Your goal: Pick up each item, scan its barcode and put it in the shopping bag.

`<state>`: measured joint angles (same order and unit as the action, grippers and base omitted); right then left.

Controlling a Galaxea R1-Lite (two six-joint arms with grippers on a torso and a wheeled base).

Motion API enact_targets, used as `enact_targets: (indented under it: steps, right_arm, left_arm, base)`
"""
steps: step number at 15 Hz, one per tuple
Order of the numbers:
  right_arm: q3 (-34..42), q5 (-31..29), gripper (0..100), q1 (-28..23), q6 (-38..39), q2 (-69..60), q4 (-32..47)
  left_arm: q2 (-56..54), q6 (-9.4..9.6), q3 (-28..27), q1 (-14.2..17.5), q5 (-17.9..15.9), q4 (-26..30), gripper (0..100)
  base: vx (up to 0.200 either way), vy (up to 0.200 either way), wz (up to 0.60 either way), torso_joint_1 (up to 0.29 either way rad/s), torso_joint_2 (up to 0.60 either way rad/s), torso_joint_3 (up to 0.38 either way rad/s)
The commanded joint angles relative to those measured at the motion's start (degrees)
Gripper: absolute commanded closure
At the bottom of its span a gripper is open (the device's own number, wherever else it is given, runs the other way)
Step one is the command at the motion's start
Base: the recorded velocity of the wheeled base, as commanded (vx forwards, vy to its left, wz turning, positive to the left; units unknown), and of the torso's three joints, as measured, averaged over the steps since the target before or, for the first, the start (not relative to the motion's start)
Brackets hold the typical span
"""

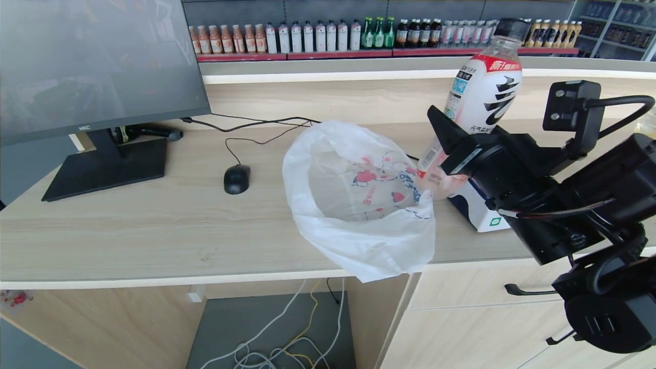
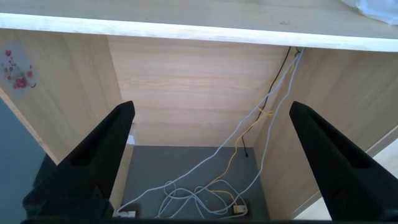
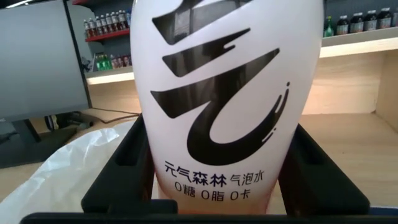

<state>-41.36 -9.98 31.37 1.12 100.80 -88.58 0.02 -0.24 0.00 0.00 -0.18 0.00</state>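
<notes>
Gripping a white bottle (image 1: 484,89) (image 3: 224,93) around its lower half, the right tool (image 1: 453,154) (image 3: 221,186) has a dark finger clamped on either side of the label. The bottle is held above the worktop (image 1: 154,230), tilted with its dark cap up and away from the robot. Its pinkish base hangs just below the tool, close to the right rim of the shopping bag (image 1: 318,225). That white bag stands open on the worktop just left of the right tool. A white and dark blue box (image 1: 479,212) sits directly under this tool. Farther left are a mouse (image 1: 237,179) and a monitor (image 1: 97,61). The left tool (image 2: 214,162) hangs below the worktop's front edge, fingers spread wide with nothing between them, facing loose cables (image 2: 205,199) in the recess.
</notes>
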Motion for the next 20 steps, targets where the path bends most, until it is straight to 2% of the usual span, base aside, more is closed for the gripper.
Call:
enact_targets:
  steps: [1, 2, 9, 13, 20]
  right_arm:
    - [-0.91, -0.04, 100, 0.01, -0.24, 0.53, -0.02]
    - [-1.97, 0.05, 100, 0.01, -0.33, 1.15, -0.02]
    - [-7.24, 0.05, 100, 0.63, -1.91, 6.33, 0.07]
    - [-12.78, -0.30, 100, 2.03, -2.00, 11.26, 0.60]
    - [-15.94, -0.39, 100, 3.09, -2.00, 16.00, 0.60]
  left_arm:
    - [-0.02, -0.02, 0.00, 0.00, 0.01, 0.00, 0]
    - [-0.02, -0.02, 0.00, 0.00, 0.01, 0.00, 0]
    - [-0.02, 0.07, 0.00, 0.00, 0.01, 0.00, 0]
    - [-0.02, -0.02, 0.00, 0.00, 0.01, -0.09, 0]
    - [-0.02, -0.02, 0.00, 0.00, 0.01, -0.09, 0]
  base:
    - [0.000, 0.200, 0.00, 0.002, 0.00, 0.002]
    - [0.000, 0.200, 0.00, 0.002, 0.00, 0.002]
    - [0.000, 0.000, 0.00, 0.000, 0.00, 0.000]
    - [0.000, 0.000, 0.00, 0.000, 0.00, 0.000]
    - [0.000, 0.000, 0.00, 0.000, 0.00, 0.000]
